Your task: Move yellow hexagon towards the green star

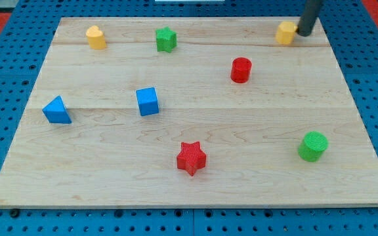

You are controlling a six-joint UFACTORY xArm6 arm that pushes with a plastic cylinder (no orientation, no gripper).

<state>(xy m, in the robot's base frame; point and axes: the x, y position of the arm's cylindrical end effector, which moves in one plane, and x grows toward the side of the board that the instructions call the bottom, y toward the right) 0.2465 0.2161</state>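
The yellow hexagon (285, 32) lies near the top right of the wooden board (195, 183). My tip (305, 33) touches its right side, with the dark rod rising out of the view's top. The green star (166, 39) lies at the top, left of centre, well to the left of the hexagon.
A second yellow block (96, 37) sits at the top left. A red cylinder (241, 69) lies below and left of the hexagon. A blue cube (147, 101), a blue triangle (58, 110), a red star (191, 158) and a green cylinder (313, 146) lie lower down.
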